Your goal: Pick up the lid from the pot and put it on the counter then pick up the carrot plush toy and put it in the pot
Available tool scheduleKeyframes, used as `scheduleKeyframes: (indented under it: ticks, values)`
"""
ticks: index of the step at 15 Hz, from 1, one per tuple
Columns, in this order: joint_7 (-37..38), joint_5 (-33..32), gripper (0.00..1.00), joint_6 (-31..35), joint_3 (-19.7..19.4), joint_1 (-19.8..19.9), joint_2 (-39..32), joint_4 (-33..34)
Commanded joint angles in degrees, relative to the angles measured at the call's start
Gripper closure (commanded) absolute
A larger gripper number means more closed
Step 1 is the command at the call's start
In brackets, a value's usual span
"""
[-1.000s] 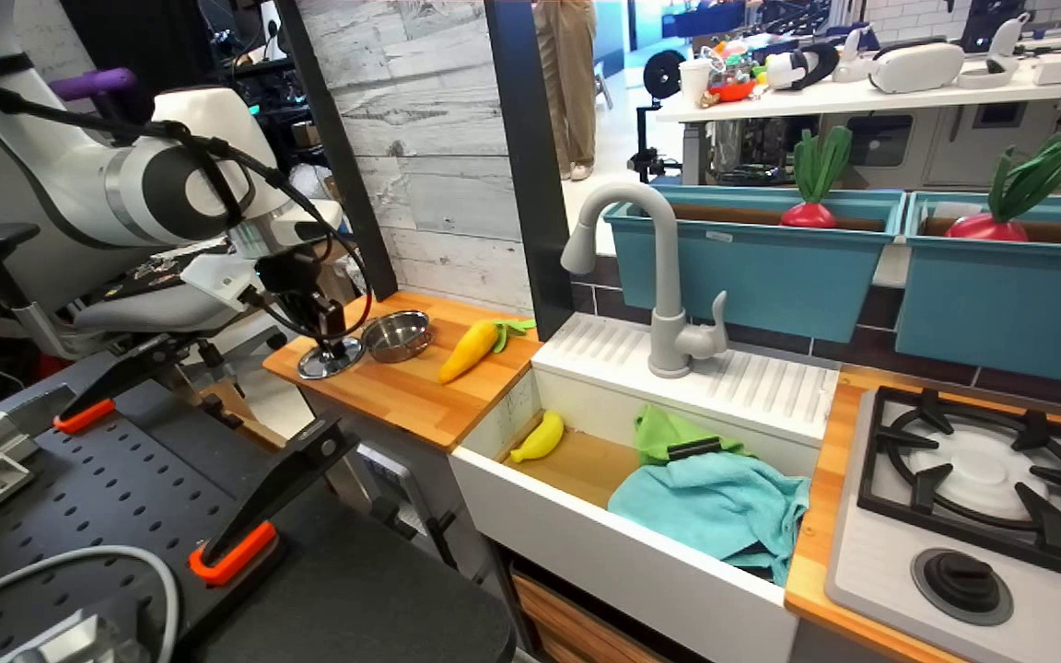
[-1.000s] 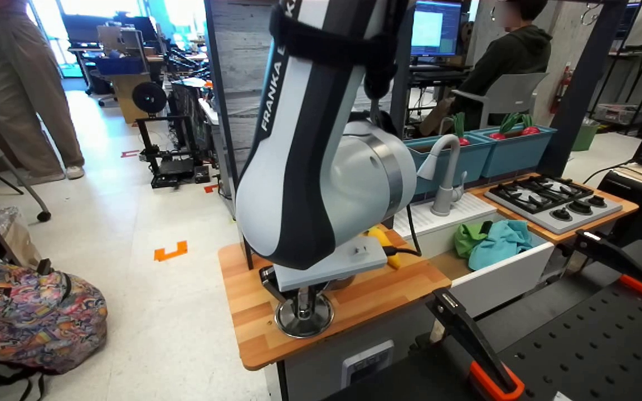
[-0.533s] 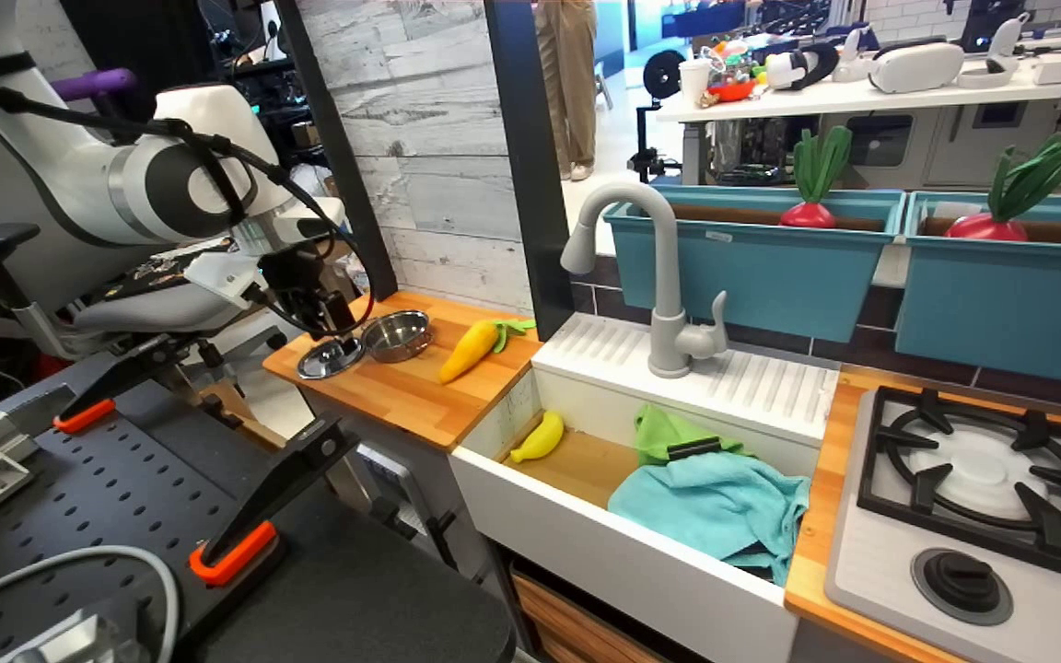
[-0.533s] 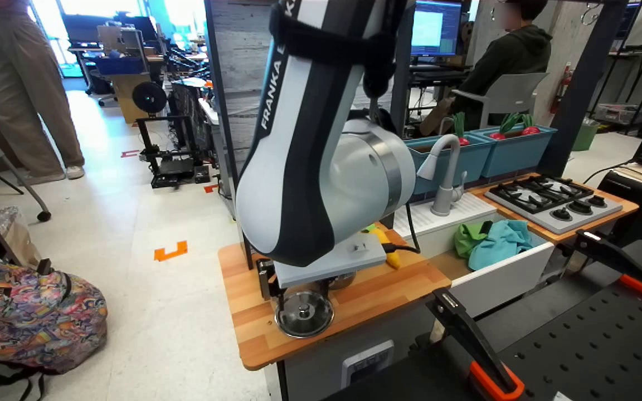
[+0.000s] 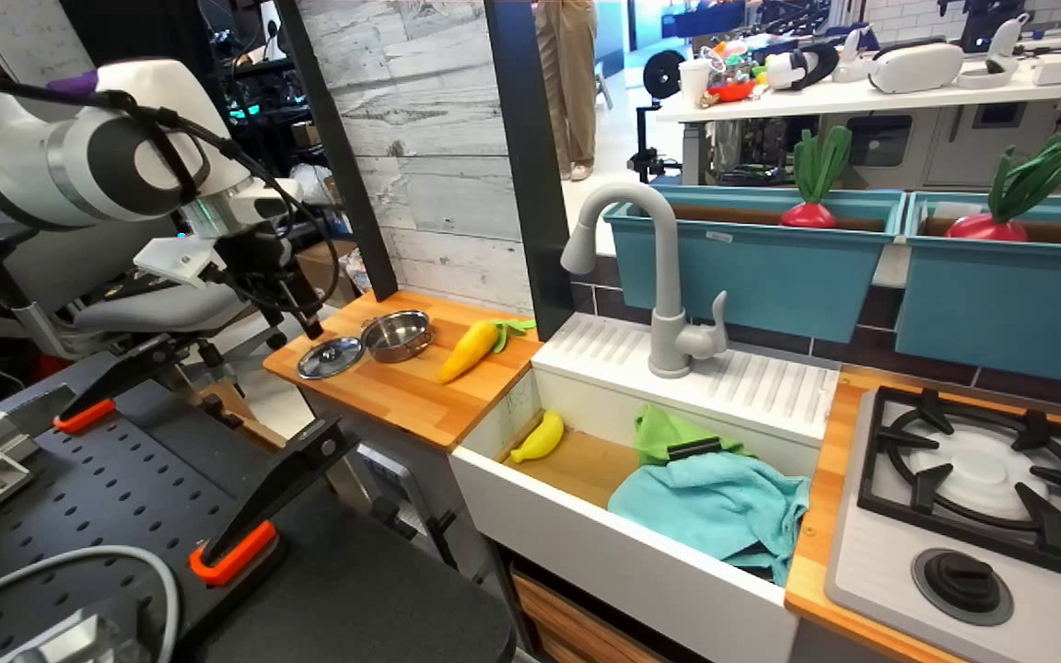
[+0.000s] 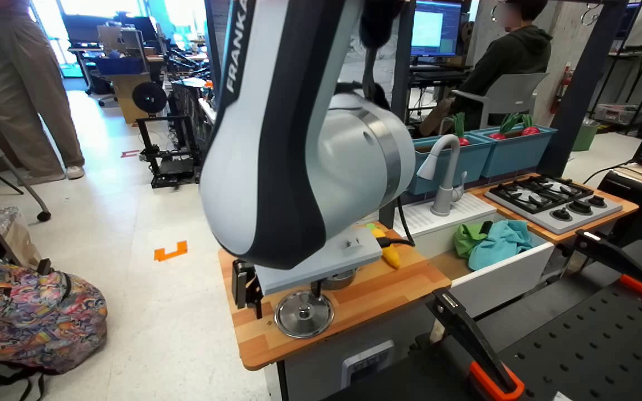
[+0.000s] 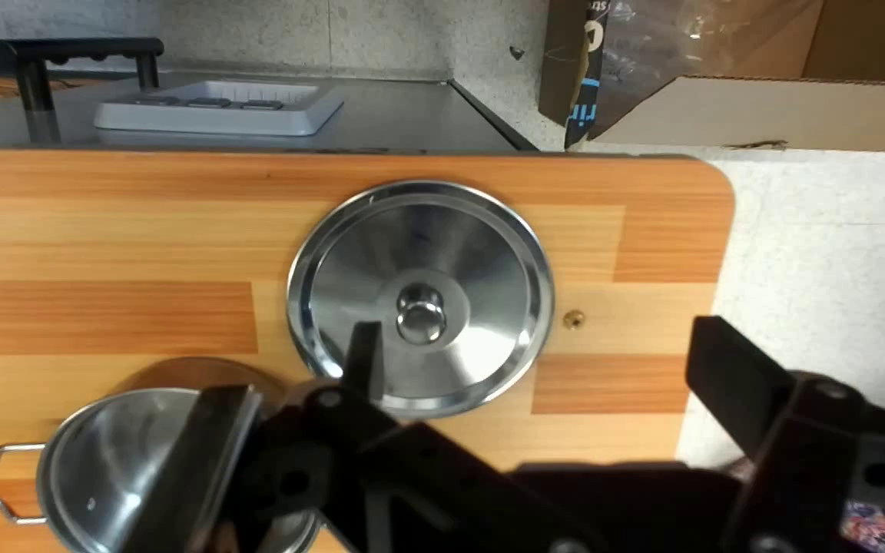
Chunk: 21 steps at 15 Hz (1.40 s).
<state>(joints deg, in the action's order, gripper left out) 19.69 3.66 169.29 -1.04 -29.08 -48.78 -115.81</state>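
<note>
Lid is lying flat on the counter near one edge | pot is standing just beside it | carrot plush toy is lying on the counter, pot sitting between it and the lid | gripper is hovering over the counter near the lid, jaws standing wide apart | yellow banana is lying in the white sink

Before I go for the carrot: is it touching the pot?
Apart. An exterior view shows a strip of wooden counter between the carrot and the pot.
</note>
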Motion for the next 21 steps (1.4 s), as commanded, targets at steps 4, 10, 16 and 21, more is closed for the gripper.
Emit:
scheduleKeyframes:
  ticks: [4, 10, 16, 21]
  values:
    - [-0.8, -1.3, 0.0, 2.2, -3.8, 1.3, 13.9, -10.5]
    - [-5.5, -2.1, 0.0, 2.5, -6.5, 9.4, 15.3, -11.6]
    - [-8.6, -1.3, 0.0, 4.1, -7.0, 16.8, 9.5, -8.0]
    - [-8.8, -0.3, 0.0, 5.4, -6.0, 19.5, 3.0, -4.0]
